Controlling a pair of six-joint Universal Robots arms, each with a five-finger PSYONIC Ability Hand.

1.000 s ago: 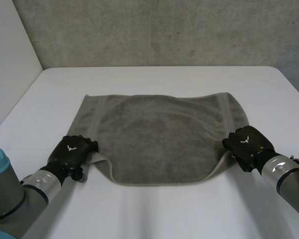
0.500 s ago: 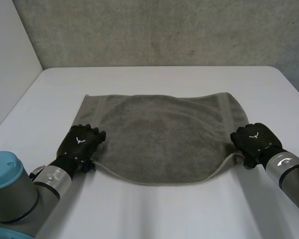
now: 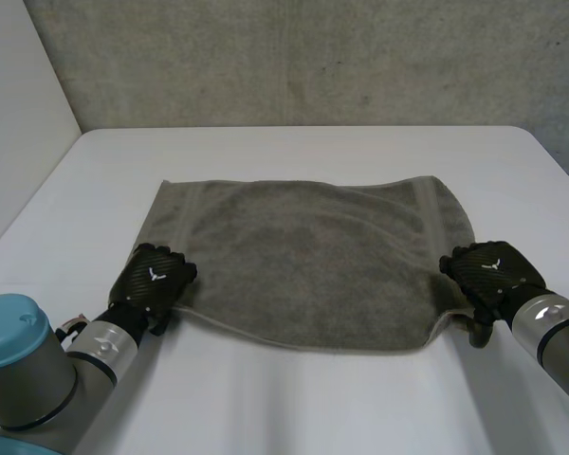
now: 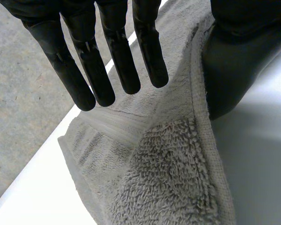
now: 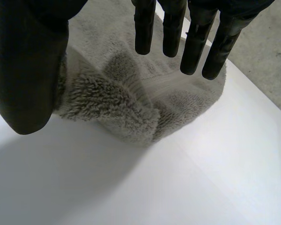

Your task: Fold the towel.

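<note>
We see the grey towel (image 3: 308, 261) spread on the white table (image 3: 294, 408). The left hand (image 3: 154, 278) and right hand (image 3: 493, 270) sit at its near corners (fingers straight, thumbs apart, cloth loose between).

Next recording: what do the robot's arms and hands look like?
The left arm and right arm are grey tubes with silvery wrist cuffs; the left carries a light-blue cap. The left hand and right hand are black with a woven sheen, each with a small white emblem on its back.
</note>
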